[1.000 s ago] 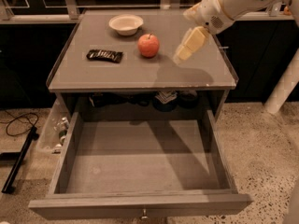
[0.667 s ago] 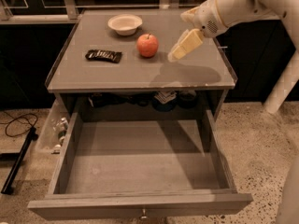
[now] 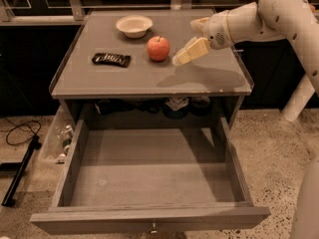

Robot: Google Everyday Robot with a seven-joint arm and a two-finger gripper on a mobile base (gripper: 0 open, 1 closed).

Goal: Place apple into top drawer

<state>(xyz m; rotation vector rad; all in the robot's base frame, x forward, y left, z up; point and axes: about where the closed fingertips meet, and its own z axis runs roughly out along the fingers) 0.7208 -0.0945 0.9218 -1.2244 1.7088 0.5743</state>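
Observation:
The red apple (image 3: 158, 48) sits on the grey cabinet top (image 3: 124, 81), near its middle. My gripper (image 3: 184, 42) hovers just to the right of the apple, a little above the top, not touching it. Its cream fingers (image 3: 192, 51) are spread apart and hold nothing. The top drawer (image 3: 149, 217) is pulled fully out below the cabinet top. Its inside is bare, and a small metal knob (image 3: 153, 228) shows on its front panel.
A white bowl (image 3: 133, 25) stands behind and left of the apple. A dark snack packet (image 3: 111, 59) lies to the apple's left. A black cable (image 3: 20, 133) and a stand lie on the floor at left. A white post (image 3: 299, 96) stands at right.
My gripper has moved left across the cabinet top, closing the gap to the apple. The apple, bowl, packet and drawer have not moved.

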